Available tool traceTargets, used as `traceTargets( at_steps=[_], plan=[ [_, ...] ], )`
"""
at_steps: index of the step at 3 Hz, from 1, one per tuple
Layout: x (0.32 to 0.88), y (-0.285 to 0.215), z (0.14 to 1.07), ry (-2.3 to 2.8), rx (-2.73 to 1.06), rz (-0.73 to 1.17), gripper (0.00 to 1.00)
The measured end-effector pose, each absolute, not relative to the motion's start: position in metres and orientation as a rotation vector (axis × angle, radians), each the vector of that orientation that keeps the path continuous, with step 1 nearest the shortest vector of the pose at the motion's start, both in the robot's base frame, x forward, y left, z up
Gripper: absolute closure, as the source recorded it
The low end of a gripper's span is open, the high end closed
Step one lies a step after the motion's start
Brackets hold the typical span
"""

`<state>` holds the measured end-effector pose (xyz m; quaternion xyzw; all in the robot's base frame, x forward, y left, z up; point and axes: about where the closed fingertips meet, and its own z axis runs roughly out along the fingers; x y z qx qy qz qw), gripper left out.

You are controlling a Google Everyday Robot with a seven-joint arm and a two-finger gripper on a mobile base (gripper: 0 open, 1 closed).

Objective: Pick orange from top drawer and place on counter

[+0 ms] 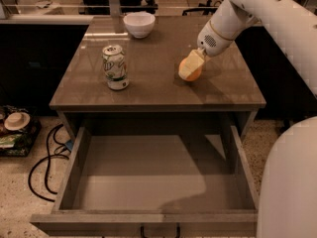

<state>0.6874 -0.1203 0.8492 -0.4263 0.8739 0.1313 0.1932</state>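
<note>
The orange (pixel 195 75) is on the right half of the counter (pixel 148 90), mostly covered by the cream fingers (pixel 189 64) of my gripper (pixel 190 68). The gripper reaches down from the upper right and is shut on the orange. The orange sits at the counter surface; I cannot tell whether it touches. The top drawer (pixel 79 167) is pulled fully open below the counter's front edge. Its grey floor is bare, and its dark handle (pixel 158 230) is at the bottom edge.
A green-and-white soda can (pixel 115 67) stands on the counter's left half. A white bowl (pixel 139 24) sits at the back centre. My white arm (pixel 267 14) fills the right side. Black cables (pixel 47 167) and clutter lie on the floor at left.
</note>
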Motion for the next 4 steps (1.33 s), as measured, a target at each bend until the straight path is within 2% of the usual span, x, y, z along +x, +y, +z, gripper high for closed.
traceTargets(
  at_steps=[2, 4],
  plan=[
    [0.705, -0.125, 0.863, 2.460, -1.226, 0.244, 1.00],
    [0.738, -0.158, 0.852, 2.417, -1.144, 0.219, 1.00]
  ],
)
